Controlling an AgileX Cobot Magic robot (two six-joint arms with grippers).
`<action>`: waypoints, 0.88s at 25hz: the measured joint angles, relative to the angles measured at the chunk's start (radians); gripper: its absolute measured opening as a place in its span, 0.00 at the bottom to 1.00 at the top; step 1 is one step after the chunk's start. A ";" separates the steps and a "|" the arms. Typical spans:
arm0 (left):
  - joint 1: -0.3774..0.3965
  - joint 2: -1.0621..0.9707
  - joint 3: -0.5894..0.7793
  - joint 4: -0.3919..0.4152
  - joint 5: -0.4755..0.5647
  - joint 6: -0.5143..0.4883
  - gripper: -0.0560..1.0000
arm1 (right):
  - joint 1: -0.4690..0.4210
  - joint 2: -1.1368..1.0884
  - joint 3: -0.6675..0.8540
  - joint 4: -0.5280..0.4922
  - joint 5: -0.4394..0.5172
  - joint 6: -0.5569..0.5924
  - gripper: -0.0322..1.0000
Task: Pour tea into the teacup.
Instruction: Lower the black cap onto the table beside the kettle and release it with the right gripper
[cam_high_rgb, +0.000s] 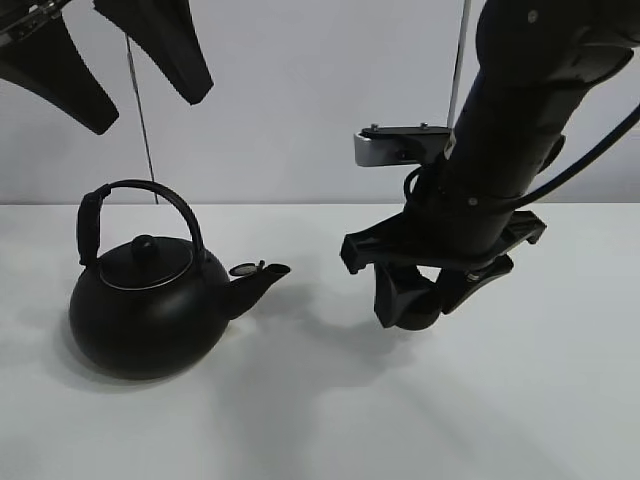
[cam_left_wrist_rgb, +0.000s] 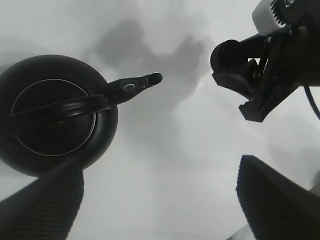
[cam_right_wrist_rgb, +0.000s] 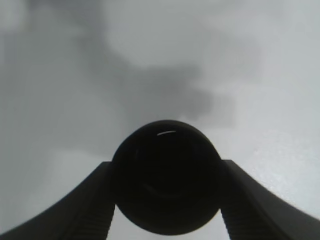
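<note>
Teacup (cam_right_wrist_rgb: 166, 177) pinched between the fingers (cam_right_wrist_rgb: 85, 210) of the right gripper (cam_high_rgb: 418, 305), closed against both its sides, low by the white tabletop (cam_high_rgb: 500, 420); touching it or not, hard to tell. Off to the left, well apart, black kettle (cam_high_rgb: 150, 300) standing upright, spout toward the cup. High above the kettle, left gripper (cam_left_wrist_rgb: 160, 167) with fingers spread wide, holding nothing

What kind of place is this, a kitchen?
Probably a robot test bench, not a kitchen: a plain white table against a plain white wall, only a black kettle and a small teacup as props, and the teacup is held in the robot's right tool.
</note>
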 joint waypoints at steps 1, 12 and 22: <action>0.000 0.000 0.000 0.000 0.000 0.000 0.63 | 0.012 0.000 0.000 0.001 -0.006 0.000 0.42; 0.000 0.000 0.000 0.000 0.000 0.000 0.63 | 0.037 0.074 -0.057 0.004 -0.034 0.000 0.42; 0.000 0.000 0.000 0.000 0.000 0.000 0.63 | 0.041 0.155 -0.154 0.004 0.030 -0.008 0.42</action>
